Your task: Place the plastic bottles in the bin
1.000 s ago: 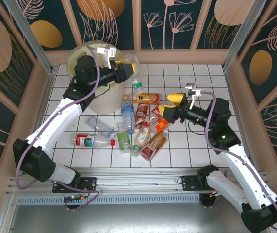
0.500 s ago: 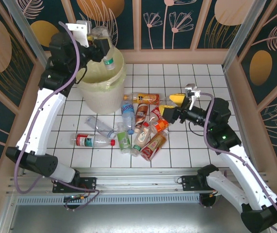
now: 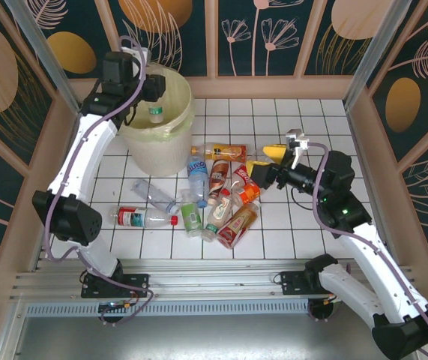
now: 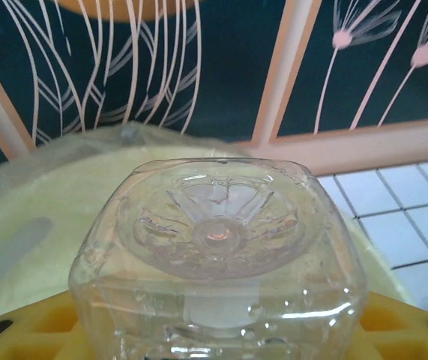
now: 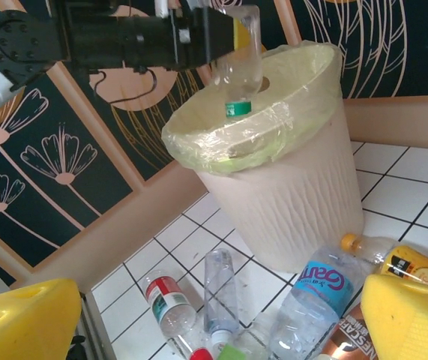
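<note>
The left claw (image 3: 156,88) had swung round from the bin's right side and now hung over the mouth of the bin (image 3: 159,154) in the upper left, pinching a clear bottle (image 5: 240,67) cap-down above the liner. A release looked like the likely next move. The right claw (image 3: 264,161) hovered spread and empty over the other bottles (image 3: 217,196) piled mid-frame on the tabletop (image 3: 288,225)

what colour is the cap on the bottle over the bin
Green cap, best seen in the right wrist view.
</note>
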`<act>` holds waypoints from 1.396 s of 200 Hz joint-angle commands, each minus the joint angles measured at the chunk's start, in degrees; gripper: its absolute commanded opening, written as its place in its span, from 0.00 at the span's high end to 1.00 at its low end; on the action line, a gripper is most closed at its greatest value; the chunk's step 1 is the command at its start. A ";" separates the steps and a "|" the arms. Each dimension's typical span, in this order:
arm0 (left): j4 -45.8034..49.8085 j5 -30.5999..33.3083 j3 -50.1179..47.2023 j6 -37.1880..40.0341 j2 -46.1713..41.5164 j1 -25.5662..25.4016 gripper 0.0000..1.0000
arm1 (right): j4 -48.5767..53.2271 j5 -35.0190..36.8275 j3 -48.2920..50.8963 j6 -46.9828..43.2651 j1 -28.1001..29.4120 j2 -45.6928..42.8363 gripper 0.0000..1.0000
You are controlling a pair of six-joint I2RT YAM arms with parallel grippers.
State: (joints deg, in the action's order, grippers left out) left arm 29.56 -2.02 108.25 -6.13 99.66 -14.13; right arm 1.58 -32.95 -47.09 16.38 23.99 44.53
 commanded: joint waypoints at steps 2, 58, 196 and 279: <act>3.11 0.41 1.84 2.18 2.64 0.33 0.53 | -0.57 0.87 0.90 -1.09 0.09 0.01 0.03; 7.48 -2.12 2.93 2.38 9.15 0.33 0.52 | -0.98 1.54 2.26 -0.11 0.10 0.75 0.04; 0.10 -4.50 -5.34 -1.72 -0.72 0.33 0.01 | 2.26 9.35 4.11 1.37 0.10 2.30 0.01; -2.54 -16.71 -17.63 -6.78 -21.25 -0.93 0.01 | 6.75 15.79 4.04 4.32 0.12 0.35 0.01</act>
State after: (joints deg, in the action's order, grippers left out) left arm 28.27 -13.04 94.39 -10.55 82.72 -14.20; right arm 6.55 -19.92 -43.07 18.57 23.99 45.65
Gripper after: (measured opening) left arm 0.986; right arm 0.990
